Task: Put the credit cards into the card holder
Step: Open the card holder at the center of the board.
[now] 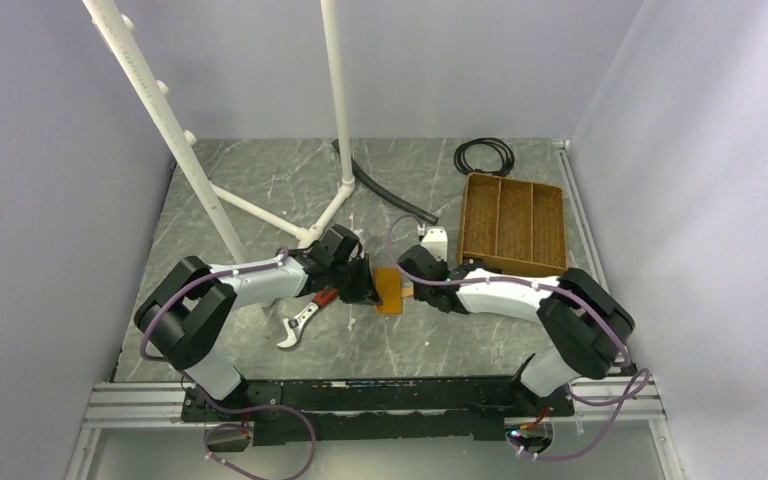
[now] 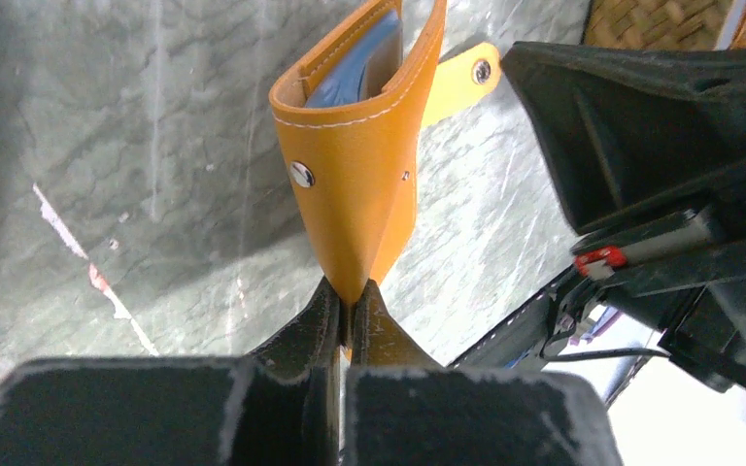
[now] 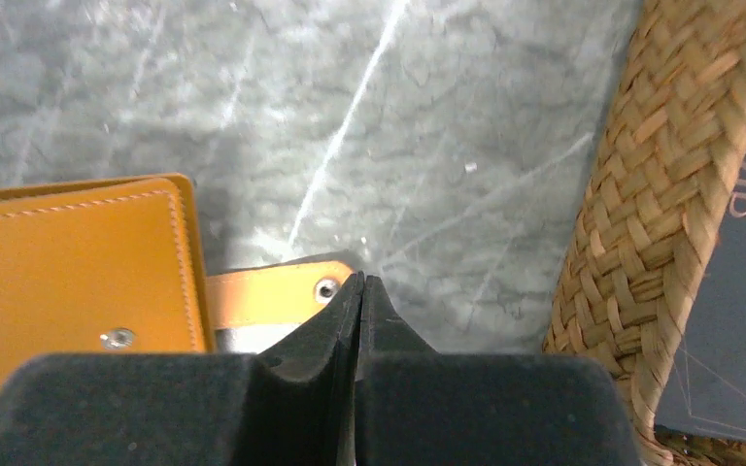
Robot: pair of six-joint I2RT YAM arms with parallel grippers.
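While the left gripper (image 2: 348, 299) pinches the folded edge of the card holder (image 2: 355, 175), holding it near the woven tray (image 3: 631, 194), the right gripper (image 3: 359, 289) has its fingers pressed together at the holder's strap tab (image 3: 272, 296). A grip on the tab cannot be confirmed. A dark credit card (image 3: 729, 320) lies inside the tray. A blue card is evident inside the holder, so loading appears partly done.
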